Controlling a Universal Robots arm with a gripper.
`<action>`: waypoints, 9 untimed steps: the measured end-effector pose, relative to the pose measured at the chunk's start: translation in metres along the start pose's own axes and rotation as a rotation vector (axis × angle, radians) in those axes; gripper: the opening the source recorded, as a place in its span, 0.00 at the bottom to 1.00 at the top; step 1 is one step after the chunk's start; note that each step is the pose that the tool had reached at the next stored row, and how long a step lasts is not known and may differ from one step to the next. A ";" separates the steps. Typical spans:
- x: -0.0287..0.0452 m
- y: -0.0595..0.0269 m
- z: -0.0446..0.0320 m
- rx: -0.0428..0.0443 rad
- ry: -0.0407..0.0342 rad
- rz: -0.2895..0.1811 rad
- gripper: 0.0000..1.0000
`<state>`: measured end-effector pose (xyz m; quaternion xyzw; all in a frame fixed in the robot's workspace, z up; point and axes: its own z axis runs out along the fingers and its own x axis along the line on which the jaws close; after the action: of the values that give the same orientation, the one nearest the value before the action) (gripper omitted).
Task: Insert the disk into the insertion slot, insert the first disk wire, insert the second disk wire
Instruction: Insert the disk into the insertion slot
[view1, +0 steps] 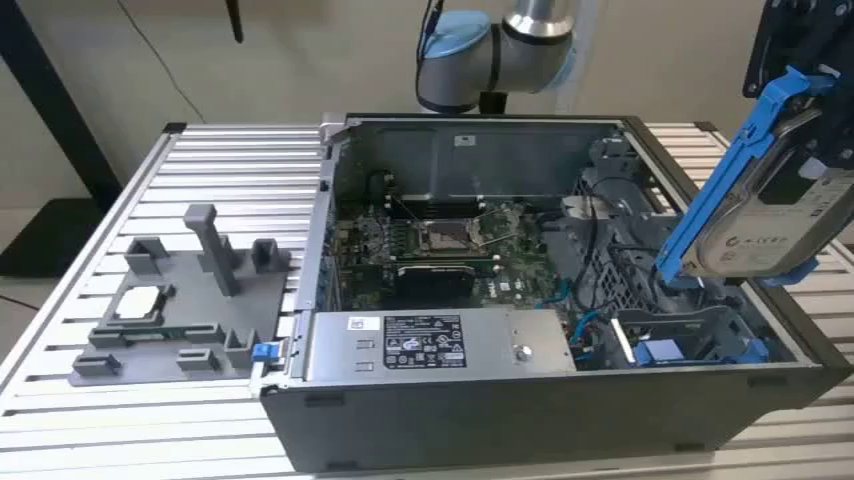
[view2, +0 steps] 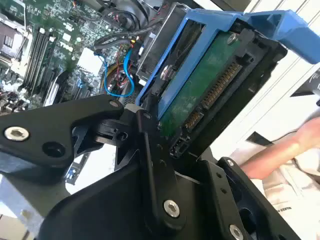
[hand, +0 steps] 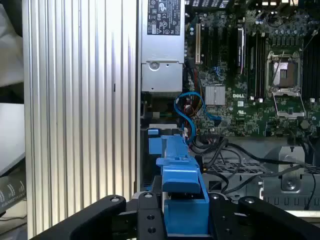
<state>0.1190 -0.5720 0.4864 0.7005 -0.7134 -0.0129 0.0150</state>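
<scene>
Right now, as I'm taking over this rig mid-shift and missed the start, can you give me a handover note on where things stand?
Gripper: shut on the disk, holding it tilted above the computer case, at the exterior view's right.
Insertion slot: looks empty, inside the case below the disk.
Done: disk picked up.
Left: disk not yet in the slot; neither wire plugged in, the disk's connectors are bare.

Part of the disk (view1: 777, 215) past the exterior view's right edge; a blurred forearm (view2: 280, 149) in the second wrist view.
</scene>
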 end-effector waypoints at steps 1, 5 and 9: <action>0.0000 0.0000 0.0000 0.0000 0.0000 0.000 0.00; 0.0000 0.0000 0.0000 0.0000 0.0000 0.000 0.00; 0.0000 0.0000 0.0000 0.0000 -0.0001 0.000 0.00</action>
<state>0.1190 -0.5720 0.4864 0.7005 -0.7134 -0.0129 0.0149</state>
